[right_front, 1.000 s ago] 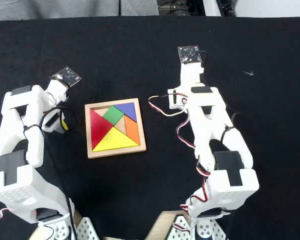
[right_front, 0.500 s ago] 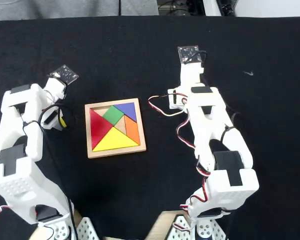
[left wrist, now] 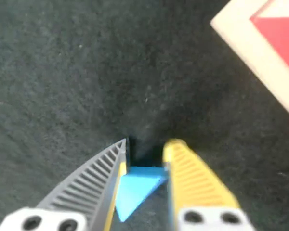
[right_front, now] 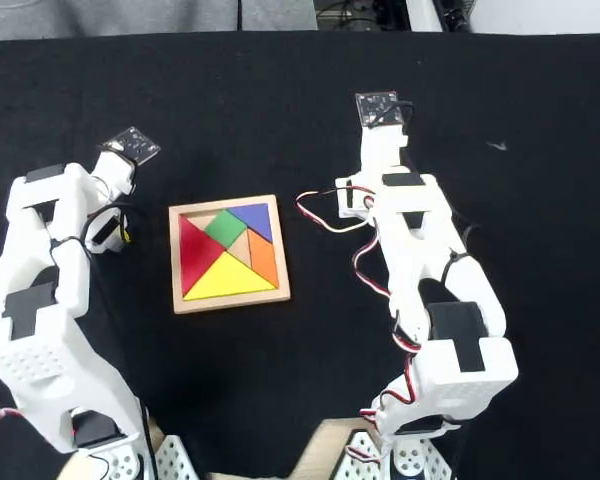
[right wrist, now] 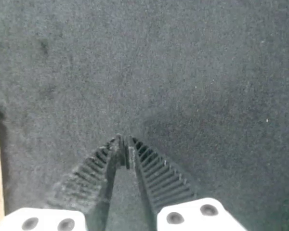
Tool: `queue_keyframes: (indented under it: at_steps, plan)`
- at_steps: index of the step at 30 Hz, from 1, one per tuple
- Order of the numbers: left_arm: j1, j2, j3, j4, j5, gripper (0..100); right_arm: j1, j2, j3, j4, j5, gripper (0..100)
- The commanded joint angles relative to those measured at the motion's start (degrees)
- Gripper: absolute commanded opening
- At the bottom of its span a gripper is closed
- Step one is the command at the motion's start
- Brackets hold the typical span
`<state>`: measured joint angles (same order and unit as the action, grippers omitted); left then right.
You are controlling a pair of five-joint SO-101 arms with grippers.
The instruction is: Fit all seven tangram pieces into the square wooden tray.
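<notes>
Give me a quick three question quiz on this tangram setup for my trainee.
1. True or false: the left end effector grips a light blue piece.
2. Which piece lies along the tray edge nearest the arms' bases? A green, B yellow, C blue.
3. Fill in: the right end effector is ___ over the black cloth.
Key: 1 true; 2 B, the yellow piece; 3 shut.

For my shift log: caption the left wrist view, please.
Left fingers pinch a blue piece; tray corner with a red piece beyond, on black cloth.
</notes>
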<state>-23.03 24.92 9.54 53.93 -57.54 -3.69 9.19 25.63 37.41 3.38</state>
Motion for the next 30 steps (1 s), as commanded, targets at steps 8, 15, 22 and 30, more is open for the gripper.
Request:
queue_keyframes:
  at_steps: [8,15,22,30]
  plan:
    - [-1.80,1.67,-4.79,-0.70,0.62,7,-0.35,-0.31,-2.77,-0.26,0.62,1.1]
    - [-3.30,-3.87,-4.79,3.43,0.44,7,-0.44,-0.31,-2.77,-0.26,0.62,1.1]
    - [-6.81,-3.60,-4.53,2.02,-1.23,11,-0.44,-0.31,-2.77,-0.18,0.62,1.1]
    - [-9.36,-3.43,-4.70,2.02,1.41,17,-0.44,-0.31,-2.77,-0.18,0.62,1.1]
